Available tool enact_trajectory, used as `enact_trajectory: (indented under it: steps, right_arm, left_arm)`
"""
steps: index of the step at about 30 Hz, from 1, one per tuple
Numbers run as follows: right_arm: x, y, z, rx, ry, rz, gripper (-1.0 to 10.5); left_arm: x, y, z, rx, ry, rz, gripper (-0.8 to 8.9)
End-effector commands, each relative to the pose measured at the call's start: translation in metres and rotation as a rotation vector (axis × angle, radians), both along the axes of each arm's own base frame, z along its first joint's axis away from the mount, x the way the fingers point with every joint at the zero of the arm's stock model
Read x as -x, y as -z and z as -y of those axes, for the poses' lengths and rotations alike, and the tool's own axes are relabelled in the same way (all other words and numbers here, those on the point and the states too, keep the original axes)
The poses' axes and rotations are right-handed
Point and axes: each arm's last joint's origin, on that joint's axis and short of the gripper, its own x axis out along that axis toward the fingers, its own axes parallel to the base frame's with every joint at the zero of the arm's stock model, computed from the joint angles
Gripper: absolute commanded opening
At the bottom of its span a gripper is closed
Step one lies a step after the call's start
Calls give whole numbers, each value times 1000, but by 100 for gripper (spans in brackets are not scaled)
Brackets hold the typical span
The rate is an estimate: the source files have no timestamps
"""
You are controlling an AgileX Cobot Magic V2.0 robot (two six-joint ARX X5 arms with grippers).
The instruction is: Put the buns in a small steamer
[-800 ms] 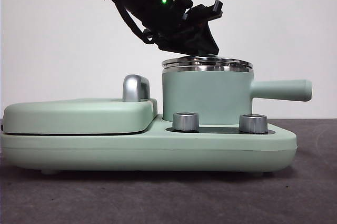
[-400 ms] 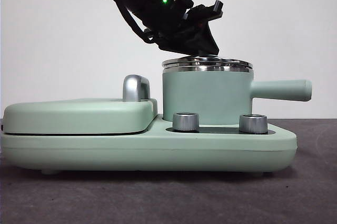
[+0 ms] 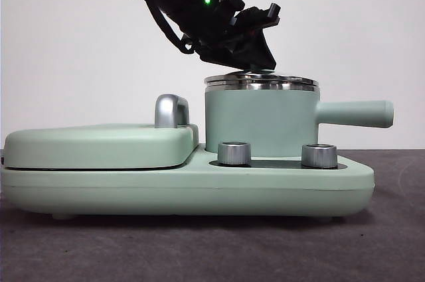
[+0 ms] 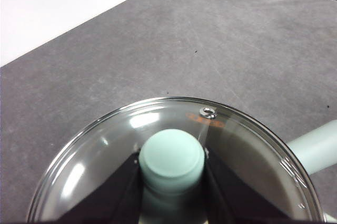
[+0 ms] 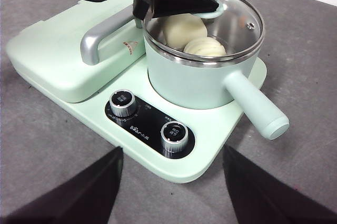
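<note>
Buns [image 5: 192, 37] are seen inside the steamer [image 5: 197, 76], both of them: a smooth cream one lying toward the griddle [image 5: 58, 50] side, a ribbed white one just beside it toward the handle [image 5: 255, 105], the two apparently touching. Loading looks finished, then. The glass lid [image 4: 174, 155] is seated on the steel rim, level in the front view, so the pot reads as covered as well.

The knob [image 4: 171, 158] is gripped by the left gripper [image 4: 171, 182], a black jaw pressed against each side of it, from above the pot [image 3: 259, 119]. What is judged to be left is small: the knob to be let go and the arm lifted clear, with no sideways drag that might skew the lid.

The right gripper [image 5: 171, 192] is held back over the near edge of the desk, jaws spread wide and empty, well apart from the appliance.

Beyond the two buns, nothing else can be made out through the glass; reflections hide part of the interior. The griddle beside the pot is closed, and what is under its cover cannot be told. The whole appliance is placed mid-desk, the pot's handle pointing toward the right edge in the front view.
</note>
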Motion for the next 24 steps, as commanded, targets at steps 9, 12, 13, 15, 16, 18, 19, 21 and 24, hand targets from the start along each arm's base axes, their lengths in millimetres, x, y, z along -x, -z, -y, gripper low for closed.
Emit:
enact_trajectory:
  steps: [9, 12, 13, 15, 16, 18, 19, 21, 24]
  right_arm:
    - [1, -2, -1, -14, -6, -1, 298]
    - [1, -2, -1, -14, -6, 0, 298]
    - [1, -2, -1, -14, -6, 0, 298]
    - [1, -2, -1, -14, -6, -1, 298]
    - [1, -2, -1, -14, -6, -1, 297]
    - [1, -2, -1, -14, -6, -1, 297]
    - [1, -2, -1, -14, -6, 0, 297]
    - [1, -2, -1, -14, -6, 0, 298]
    - [1, -2, -1, -14, -6, 0, 298]
  left_arm:
    - [2, 20, 8, -63, 27, -66, 21]
    - [2, 19, 8, -29, 33, -100, 43]
    - [3, 18, 8, -16, 36, -110, 66]
    - [3, 15, 7, 3, 33, -119, 139]
    - [4, 14, 7, 8, 32, -116, 182]
    - [5, 10, 6, 15, 32, -108, 252]
    - [6, 7, 5, 18, 32, -105, 255]
    - [9, 0, 3, 24, 33, -98, 255]
    - [13, -11, -2, 33, 32, -89, 255]
